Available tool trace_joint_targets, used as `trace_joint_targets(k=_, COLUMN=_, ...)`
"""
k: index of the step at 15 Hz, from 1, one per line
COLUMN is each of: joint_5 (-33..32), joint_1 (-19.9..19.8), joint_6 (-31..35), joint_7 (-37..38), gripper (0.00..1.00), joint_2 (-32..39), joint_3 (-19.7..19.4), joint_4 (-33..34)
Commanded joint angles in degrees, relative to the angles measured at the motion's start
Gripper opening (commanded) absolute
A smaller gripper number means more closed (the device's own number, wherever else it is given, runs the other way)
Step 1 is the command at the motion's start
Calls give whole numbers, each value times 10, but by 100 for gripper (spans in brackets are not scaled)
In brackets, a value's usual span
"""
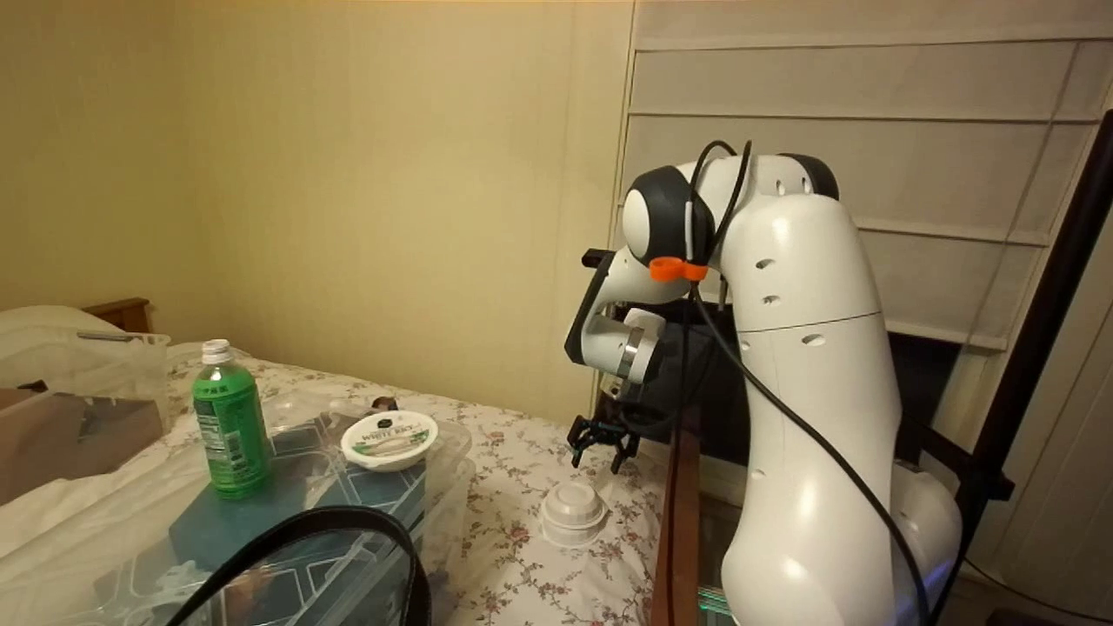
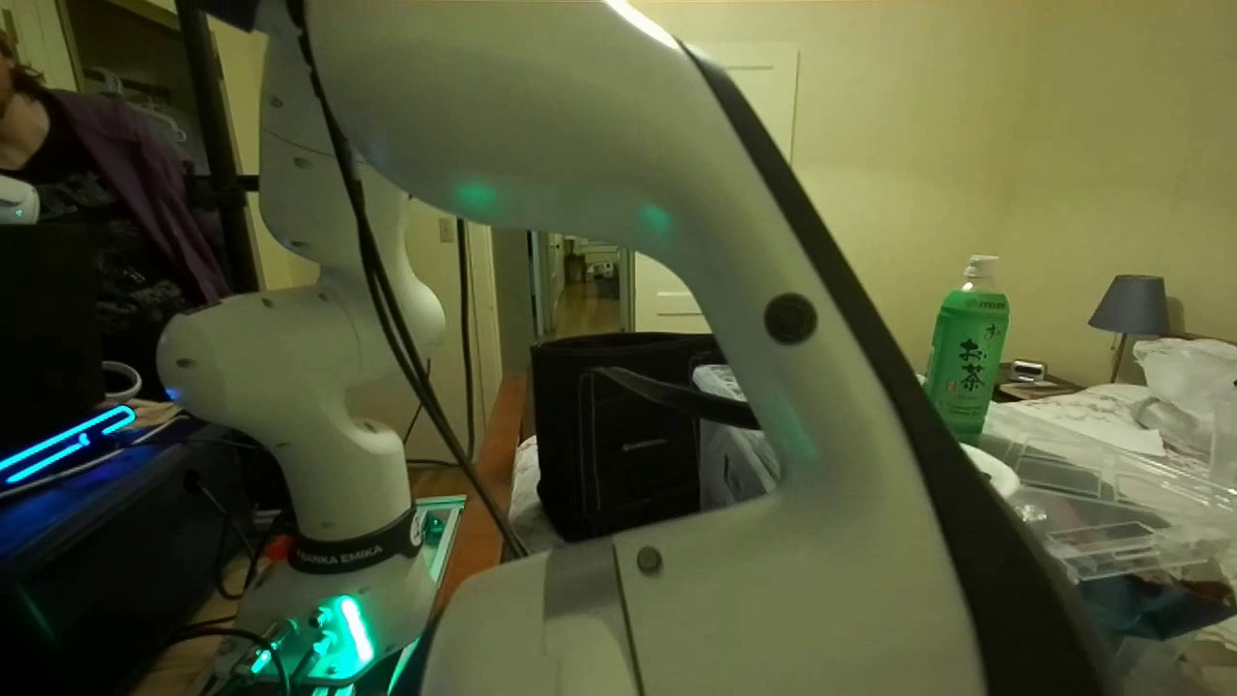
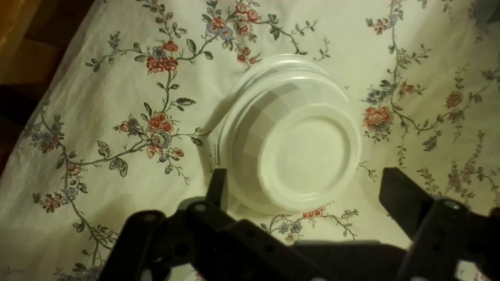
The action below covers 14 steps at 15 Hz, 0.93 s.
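My gripper hangs open above the floral bedcover, fingers pointing down. Below it in an exterior view is a stack of white plastic bowls, turned bottom up. From the wrist, the top bowl shows its round base, with a second rim under it. In this wrist view the gripper has its fingers spread wide, one over the bowl's left edge and the other to its right over cloth. Nothing is held, and the fingers look higher than the bowls. The remaining exterior view does not show the gripper.
A clear plastic bin stands beside the bowls, bearing a green tea bottle and a white rice bowl. A black strap arches in front. The brown bed rail runs near the arm. A black bag stands on the bed.
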Motion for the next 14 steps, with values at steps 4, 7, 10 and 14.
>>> trace_joint_targets(k=4, joint_5=-15, joint_1=-55, joint_6=2, joint_7=-5, gripper=100, joint_2=24, joint_3=51, joint_4=18)
trace_joint_targets(k=7, joint_5=-2, joint_1=-58, joint_6=16, joint_7=-14, gripper=100, joint_2=23, joint_3=56, joint_4=15)
trace_joint_targets(k=10, joint_5=5, joint_1=-90, joint_6=24, joint_7=-38, gripper=100, joint_2=34, joint_3=69, joint_4=3)
trace_joint_targets(k=14, joint_5=24, joint_1=-161, joint_6=10, joint_7=-83, gripper=100, joint_2=59, joint_3=91, joint_4=2)
